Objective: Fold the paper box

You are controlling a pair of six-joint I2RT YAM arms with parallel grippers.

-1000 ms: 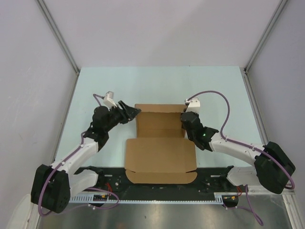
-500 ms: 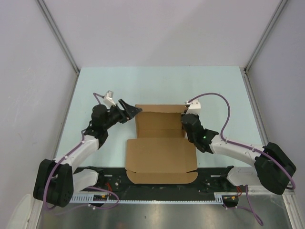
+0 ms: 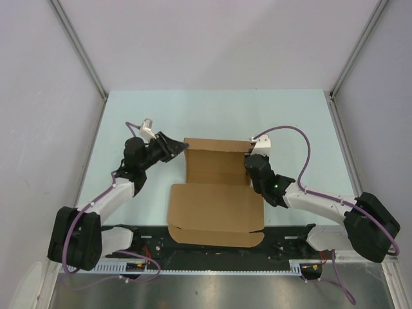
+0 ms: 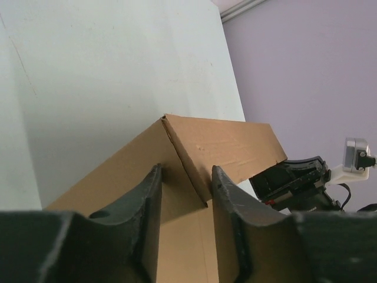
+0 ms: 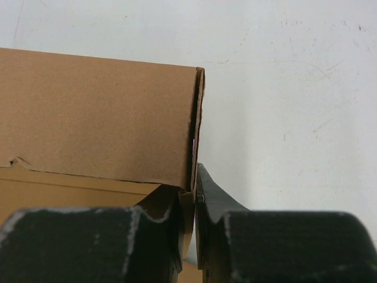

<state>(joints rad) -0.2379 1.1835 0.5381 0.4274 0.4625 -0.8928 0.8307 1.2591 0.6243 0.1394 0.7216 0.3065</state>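
2 grippers work the paper box (image 3: 215, 203), 1 per rear corner. Box sits mid-table (image 3: 212, 109), rear wall (image 3: 215, 145) raised at 12 o'clock. The open front flap (image 3: 215, 237) lies flat at 6 o'clock, reaching toward the arm bases.

Left gripper (image 4: 185, 172) is at the box's 10 o'clock corner. Jaws stand apart, straddling the folded corner edge, with a gap showing each side of the sheet, so no pinch yet. Right gripper (image 5: 188, 183) is at the 2 o'clock corner, jaws pressed together on the side wall's top edge.

Step in hand, my read: squaring and locking the rear corners.

How to do it well:
- keep the right clamp as anchor so the box doesn't skate on the table
- seat the left fingers (image 4: 227, 200) deeper over the corner before closing, 1 pad per face, square to the crease
- fold along the scored line and don't twist, since a thin wall will likely buckle
- keep both walls vertical and level with each other

Materials: plain brown cardboard, matte, thin, unmarked. Creases are crisp, flap corners rounded, and 1 small ragged nick shows on an edge in the right wrist view. Table is pale, matte and faintly scuffed, probably low grip.
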